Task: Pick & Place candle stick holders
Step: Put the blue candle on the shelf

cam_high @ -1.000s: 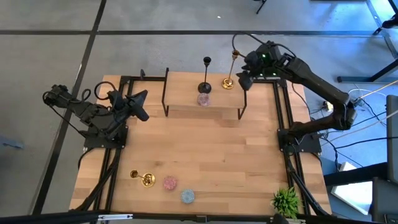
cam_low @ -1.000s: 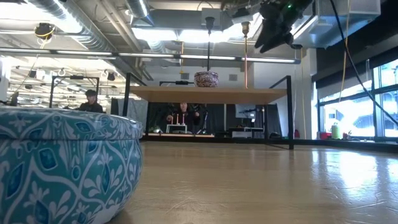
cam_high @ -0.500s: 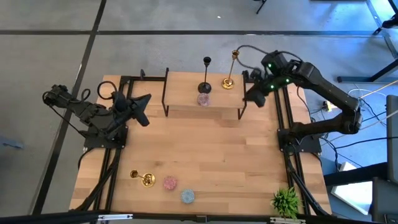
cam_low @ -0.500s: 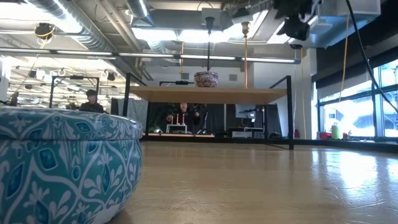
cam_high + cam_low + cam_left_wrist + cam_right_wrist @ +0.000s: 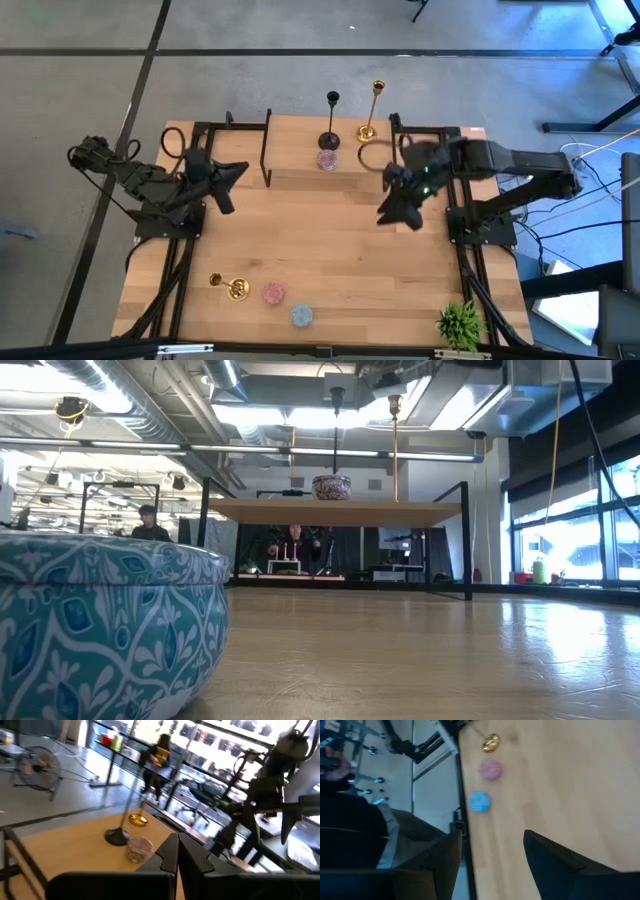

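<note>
High view: right pincer [image 5: 398, 210], jaws apart and empty; lying gold holder [image 5: 230, 287], pink holder [image 5: 273, 293], blue holder [image 5: 302, 316] well ahead across counter [image 5: 330, 240]; nearer than shut left pincer [image 5: 222, 180].

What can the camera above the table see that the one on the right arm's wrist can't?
Only the high view shows the raised shelf with the black stick, a gold stick and the purple holder, plus the plant and both arms. Only the right wrist view shows a person's sleeve beside the table. Both show the other gold stick, the pink holder and the blue holder.
</note>
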